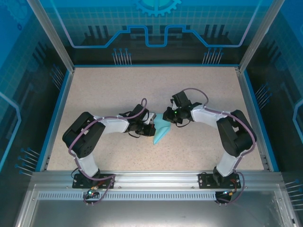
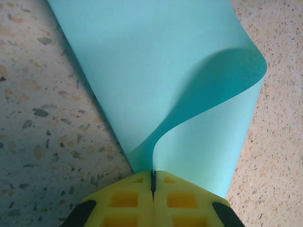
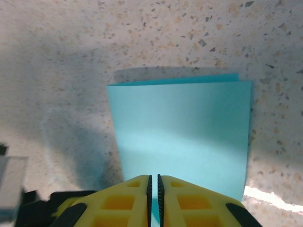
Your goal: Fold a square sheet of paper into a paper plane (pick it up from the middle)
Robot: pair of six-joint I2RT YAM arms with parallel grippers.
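**Item: blue sheet of paper, part-folded, held at one edge**

Sheet of paper (image 1: pixel 161 132): thin, plain cyan. It sits at the middle of the table (image 1: pixel 118 90), between the two arms and tapering to a point toward the near edge. It is not yet a finished plane.
- From the right wrist, it reads as doubled over. A second layer peeks out just beyond the far edge of the top one (image 3: pixel 184 132), and the fold lies flat on the table.
- From the left wrist, one layer (image 2: pixel 156 71) lifts and curls over in a soft roll beside the flatter part, not pressed down.

Left gripper (image 1: pixel 152 127): clenched on the paper. The yellow fingers (image 2: pixel 128 198) meet with the sheet's edge pinched in the seam between them. The hold probably anchors that end so the loose layer can be turned.

Right gripper (image 1: pixel 166 118): jaws drawn almost together (image 3: pixel 153 182). The folded paper shows through the narrow slit, but the gripper is not grasping the sheet. Its likely next aim is to steady the opposite side and keep the layers aligned.

Risk, as judged: thin paper held from one side only may slip, skew or crease off-line.

Table: speckled beige, with a blue rim.
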